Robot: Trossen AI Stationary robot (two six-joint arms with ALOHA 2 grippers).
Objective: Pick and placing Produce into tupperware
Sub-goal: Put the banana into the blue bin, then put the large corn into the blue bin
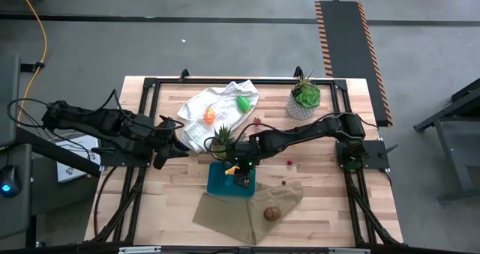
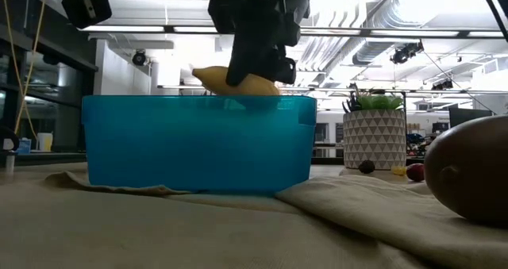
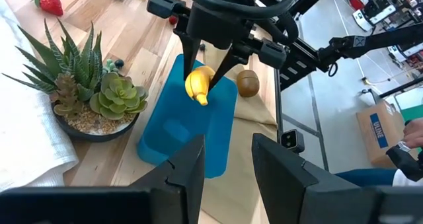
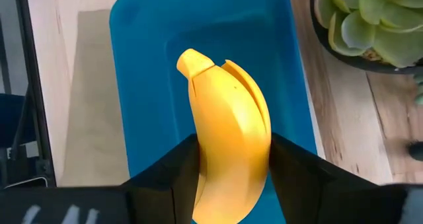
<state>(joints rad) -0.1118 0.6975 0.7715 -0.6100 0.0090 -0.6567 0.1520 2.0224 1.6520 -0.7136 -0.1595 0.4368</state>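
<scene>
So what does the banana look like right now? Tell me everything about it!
The banana is a bright yellow toy that looks like smooth plastic, with a stubby stem end and a seam where part of its peel looks folded open. The right gripper is shut on it, one dark finger on each side. It hangs in the air just above the teal tupperware, held roughly level. Nothing but the gripper touches it. In the low view it peeks over the tupperware's rim.

Wooden table (image 1: 165, 201) carries a white towel (image 1: 196, 108) and a tan cloth (image 1: 225, 213). Two potted plants (image 1: 303, 98) stand on it. Small berries (image 1: 289, 162) lie on bare wood.
</scene>
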